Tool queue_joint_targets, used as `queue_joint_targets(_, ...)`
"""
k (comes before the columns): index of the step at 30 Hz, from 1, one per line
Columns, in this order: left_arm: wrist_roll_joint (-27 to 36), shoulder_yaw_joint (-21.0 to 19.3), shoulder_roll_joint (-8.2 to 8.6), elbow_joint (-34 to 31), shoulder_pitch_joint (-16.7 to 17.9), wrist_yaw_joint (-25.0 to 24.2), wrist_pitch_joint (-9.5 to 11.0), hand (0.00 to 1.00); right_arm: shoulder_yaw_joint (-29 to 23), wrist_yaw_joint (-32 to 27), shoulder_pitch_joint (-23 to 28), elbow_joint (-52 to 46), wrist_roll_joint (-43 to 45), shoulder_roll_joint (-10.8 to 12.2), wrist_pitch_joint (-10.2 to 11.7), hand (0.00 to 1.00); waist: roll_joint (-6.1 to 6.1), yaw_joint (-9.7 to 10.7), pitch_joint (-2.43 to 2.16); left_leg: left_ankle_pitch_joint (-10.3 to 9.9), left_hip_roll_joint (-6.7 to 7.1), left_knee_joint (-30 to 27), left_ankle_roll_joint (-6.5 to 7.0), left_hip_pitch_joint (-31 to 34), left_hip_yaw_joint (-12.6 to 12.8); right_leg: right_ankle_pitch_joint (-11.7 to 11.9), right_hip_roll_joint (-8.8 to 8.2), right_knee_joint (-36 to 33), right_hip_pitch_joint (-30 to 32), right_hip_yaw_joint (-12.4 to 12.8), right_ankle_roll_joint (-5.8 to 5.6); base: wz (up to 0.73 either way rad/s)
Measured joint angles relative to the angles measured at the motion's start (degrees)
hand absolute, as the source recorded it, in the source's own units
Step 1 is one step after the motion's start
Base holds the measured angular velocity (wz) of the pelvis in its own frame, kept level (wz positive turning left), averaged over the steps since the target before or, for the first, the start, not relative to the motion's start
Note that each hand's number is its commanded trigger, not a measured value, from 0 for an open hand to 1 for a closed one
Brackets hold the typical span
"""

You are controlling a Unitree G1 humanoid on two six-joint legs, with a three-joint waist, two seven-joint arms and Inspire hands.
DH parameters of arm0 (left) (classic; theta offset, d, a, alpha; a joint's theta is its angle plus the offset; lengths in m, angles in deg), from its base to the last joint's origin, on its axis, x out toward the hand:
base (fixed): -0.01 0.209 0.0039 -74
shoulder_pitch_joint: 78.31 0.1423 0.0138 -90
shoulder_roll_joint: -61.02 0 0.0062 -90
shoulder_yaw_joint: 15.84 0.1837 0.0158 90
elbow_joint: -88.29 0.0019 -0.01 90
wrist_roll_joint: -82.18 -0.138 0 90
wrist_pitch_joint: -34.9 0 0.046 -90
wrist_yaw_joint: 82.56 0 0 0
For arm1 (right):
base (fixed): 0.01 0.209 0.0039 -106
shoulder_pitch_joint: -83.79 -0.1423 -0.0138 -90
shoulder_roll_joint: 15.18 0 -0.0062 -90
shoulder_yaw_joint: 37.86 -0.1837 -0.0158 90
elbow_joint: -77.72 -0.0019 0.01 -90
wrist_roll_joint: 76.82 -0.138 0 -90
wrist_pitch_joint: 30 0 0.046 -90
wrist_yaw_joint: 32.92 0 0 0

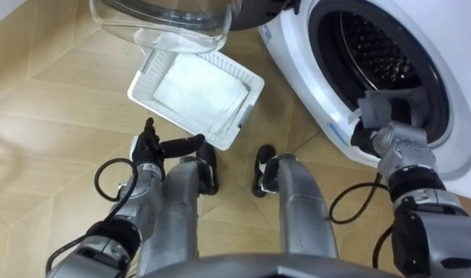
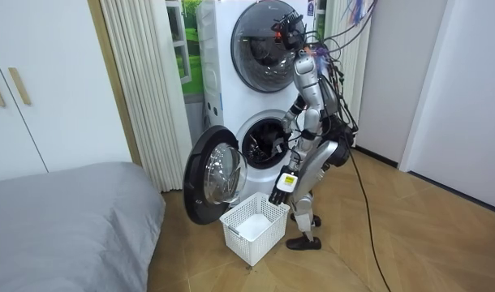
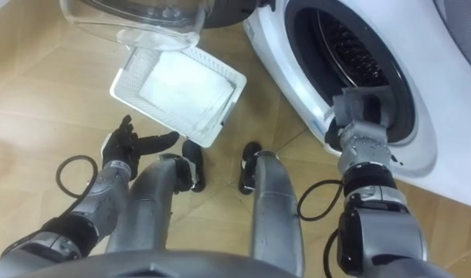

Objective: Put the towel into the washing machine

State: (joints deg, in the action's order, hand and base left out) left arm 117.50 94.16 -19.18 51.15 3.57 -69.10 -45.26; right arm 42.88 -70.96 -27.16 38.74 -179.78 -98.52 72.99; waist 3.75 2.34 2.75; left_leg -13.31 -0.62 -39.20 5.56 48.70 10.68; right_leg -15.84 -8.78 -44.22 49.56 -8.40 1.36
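Nearest, my left hand [image 1: 149, 148] hangs spread near the basket [image 1: 143, 81]; my right hand [image 1: 382, 108], closed on a grey towel, reaches into the drum [image 1: 374, 46], likely delivering the towel

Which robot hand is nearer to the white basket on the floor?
Left. The left robot hand hangs open just beside the white basket, not touching it. The right robot hand is at the drum opening of the washing machine, farther from the basket.

Wooden floor [image 1: 35, 100], white basket [image 1: 140, 77] standing on it, washing machine [image 1: 297, 69] just beside the basket
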Motion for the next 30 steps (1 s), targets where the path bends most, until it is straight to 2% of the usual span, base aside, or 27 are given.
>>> queue_joint_targets(2,0.0,1.0,0.0,0.0,-0.2,0.0,0.0,0.0,0.0,-0.1,0.2,0.0,-0.4,0.0,0.0,1.0,-0.02,-0.1,-0.01,0.0,-0.05,0.6,0.0,-0.3,0.0,0.1,0.01,0.7,-0.5,-0.4,-0.02,0.0)
queue_joint_targets(3,0.0,1.0,0.12,0.0,-0.2,-0.1,0.0,0.0,0.0,0.0,0.3,0.1,-0.5,0.0,0.1,0.03,-0.02,-0.2,-0.01,0.0,-0.07,0.6,0.0,-0.4,0.0,0.1,0.01,0.8,-0.5,-0.4,-0.03,0.0)
queue_joint_targets(4,0.0,1.1,0.26,0.0,-0.4,-0.2,0.0,0.0,0.0,0.1,0.7,0.3,-0.5,0.0,0.2,0.0,-0.04,-0.3,0.0,0.0,-0.1,0.8,0.0,-0.4,0.1,0.1,0.04,1.0,-0.6,-0.4,-0.03,0.0)
queue_joint_targets(9,0.0,1.7,0.54,0.3,-0.8,-0.5,0.0,0.0,0.1,1.4,0.6,1.9,-0.6,0.4,1.3,0.0,-0.09,-1.0,0.01,0.0,-0.22,1.5,-0.01,-0.7,0.1,0.1,0.13,1.8,-1.1,-0.9,-0.05,0.03)
queue_joint_targets(14,0.0,2.1,1.56,2.1,-1.2,-0.8,0.0,0.0,0.3,3.9,1.8,2.6,-0.4,0.9,1.5,0.0,-0.22,-1.1,0.05,0.0,-0.27,2.1,-0.01,-2.2,-0.1,0.3,0.34,3.1,-3.1,-1.2,-0.23,0.0)
queue_joint_targets(17,0.0,2.1,1.43,2.5,-1.3,-2.0,0.0,0.0,0.6,6.5,2.1,2.6,-0.5,1.1,1.6,0.0,-0.57,-1.6,0.13,0.0,-0.89,2.6,0.0,-2.6,0.1,1.4,1.2,4.9,-3.7,-1.2,-0.24,-0.14)
queue_joint_targets(21,0.0,1.5,1.38,2.4,-1.3,-2.8,-0.1,0.0,0.5,9.1,2.1,2.5,-0.4,1.0,2.6,0.0,-1.17,-1.6,0.14,0.0,-0.92,2.6,0.03,-2.6,0.1,1.8,1.84,5.4,-3.7,-0.7,-0.49,-0.07)
queue_joint_targets(27,-0.1,1.5,0.79,2.4,-1.4,-3.0,-0.1,0.0,0.5,11.1,2.3,2.6,-0.3,1.0,2.6,0.0,-1.89,-1.7,0.07,0.0,-0.93,2.9,0.03,-2.8,0.1,1.9,1.75,5.4,-3.7,-0.6,-0.49,0.0)
queue_joint_targets(30,-2.9,1.4,0.76,3.1,-1.4,-3.0,-0.6,0.0,0.6,12.0,2.6,2.9,-0.2,1.0,2.6,0.0,-2.13,-1.7,0.14,0.0,-0.99,2.9,0.02,-3.0,0.1,1.8,1.79,5.4,-4.1,-0.7,-0.42,0.0)
